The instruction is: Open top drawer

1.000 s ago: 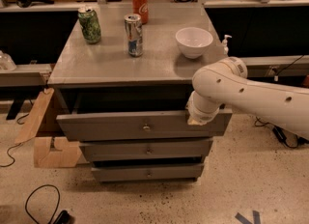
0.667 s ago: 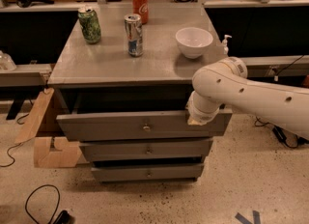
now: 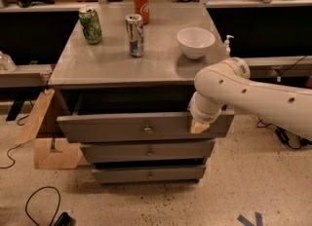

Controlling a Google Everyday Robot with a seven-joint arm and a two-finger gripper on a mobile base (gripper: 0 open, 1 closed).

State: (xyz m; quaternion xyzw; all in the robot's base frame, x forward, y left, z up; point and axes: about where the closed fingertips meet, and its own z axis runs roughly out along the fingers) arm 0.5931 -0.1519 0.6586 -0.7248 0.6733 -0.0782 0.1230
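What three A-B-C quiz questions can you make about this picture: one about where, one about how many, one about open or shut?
1. Where is the pincer? A hidden out of sight; B at the top drawer, near the right end of its front; C waving high overhead.
2. How many cans stand on the cabinet top? A one; B three; C five.
3. The top drawer is: A pulled partly out; B fully shut; C taken right out.
Answers: 1 B, it hangs at that drawer front. 2 B, green, silver and red ones show. 3 A, its front juts past the lower drawers.
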